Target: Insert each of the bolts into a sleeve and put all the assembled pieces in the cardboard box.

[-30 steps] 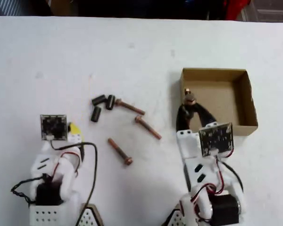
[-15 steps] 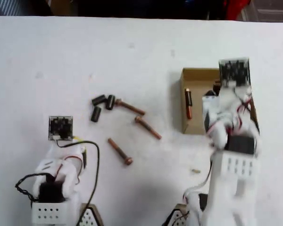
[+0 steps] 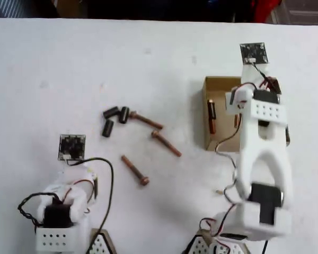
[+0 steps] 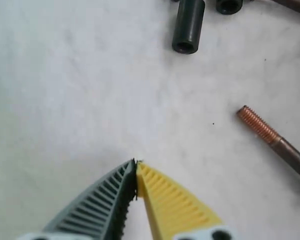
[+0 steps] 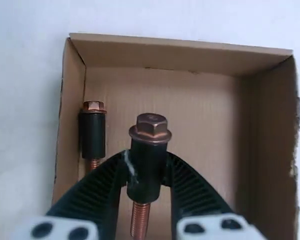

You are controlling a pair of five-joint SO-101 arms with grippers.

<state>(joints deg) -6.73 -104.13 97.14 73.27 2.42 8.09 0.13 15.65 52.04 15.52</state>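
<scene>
Your right gripper [image 5: 146, 161] is clamped on a sleeved bolt [image 5: 147, 150] and hangs over the box [image 5: 190, 55] floor. The bolt's long axis runs roughly parallel to the finished piece [image 5: 92, 135] lying beside the box wall. The drop looks straight down. Your left gripper [image 4: 136, 167], jaws together and empty, sits well apart from the box, near the loose sleeves [image 4: 188, 25].

Cardboard box [image 5: 175, 54] floor bare beside assembled piece [image 5: 93, 134] at wall
</scene>
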